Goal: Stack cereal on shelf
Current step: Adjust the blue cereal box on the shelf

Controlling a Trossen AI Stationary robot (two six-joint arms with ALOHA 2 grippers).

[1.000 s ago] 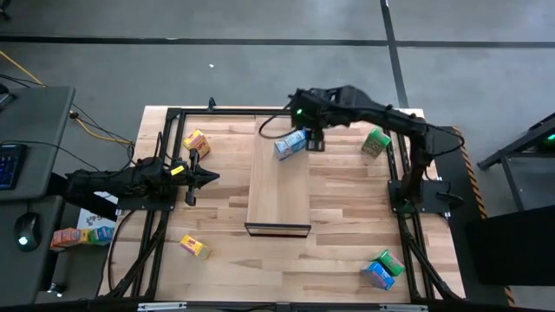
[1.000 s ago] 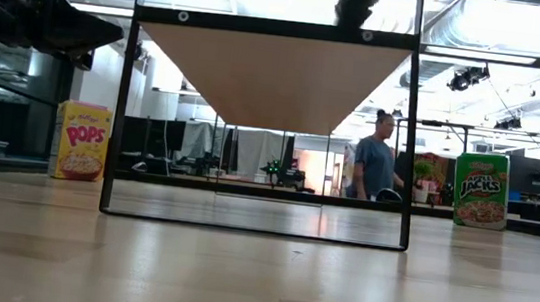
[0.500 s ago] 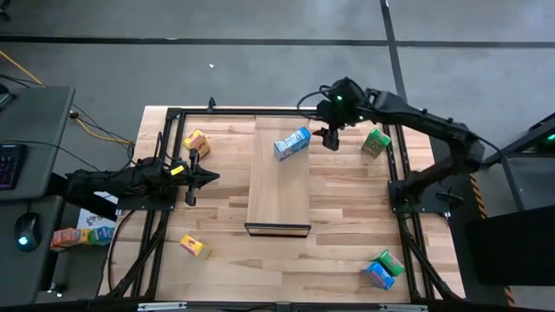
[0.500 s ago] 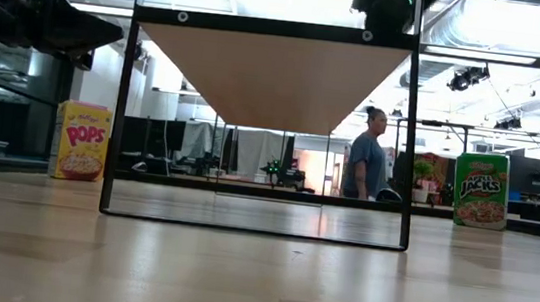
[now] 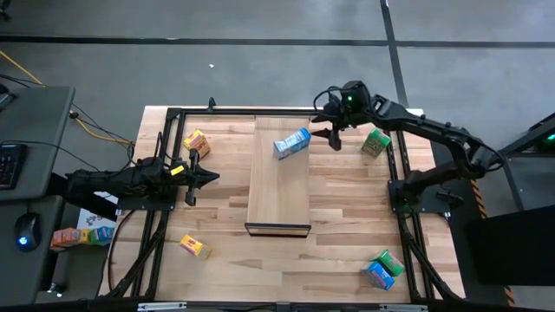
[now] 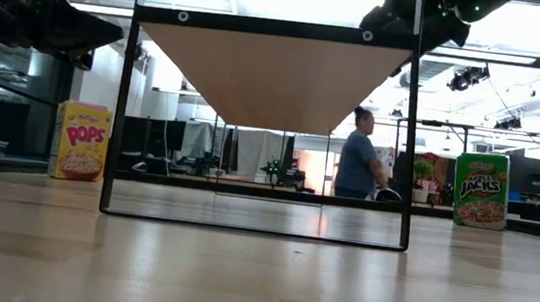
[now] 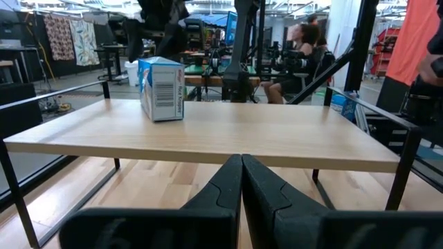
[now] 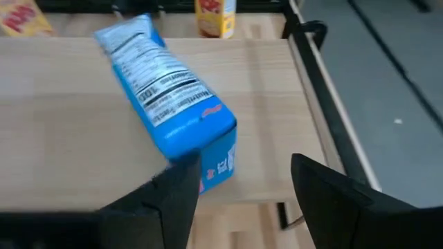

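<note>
Right gripper (image 5: pixel 334 132) hangs spread and empty just beside the shelf (image 5: pixel 279 186), where one blue cereal box (image 5: pixel 291 143) now lies! Five boxes wait on the table: two yellow, two green, one blue. Left gripper (image 5: pixel 208 178) idles, pressed together. Low view hides the shelf top.

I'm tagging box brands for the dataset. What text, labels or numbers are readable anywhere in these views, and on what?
"POPS": yellow cereal box, low view.
"JACKS": green cereal box, low view; the smaller word above it is too small to read.
Nutrition panel: blue cereal box, right wrist view, blurred.
Barcode: same blue box, left wrist view, digits unreadable.
Other boxes: print too small.
</note>
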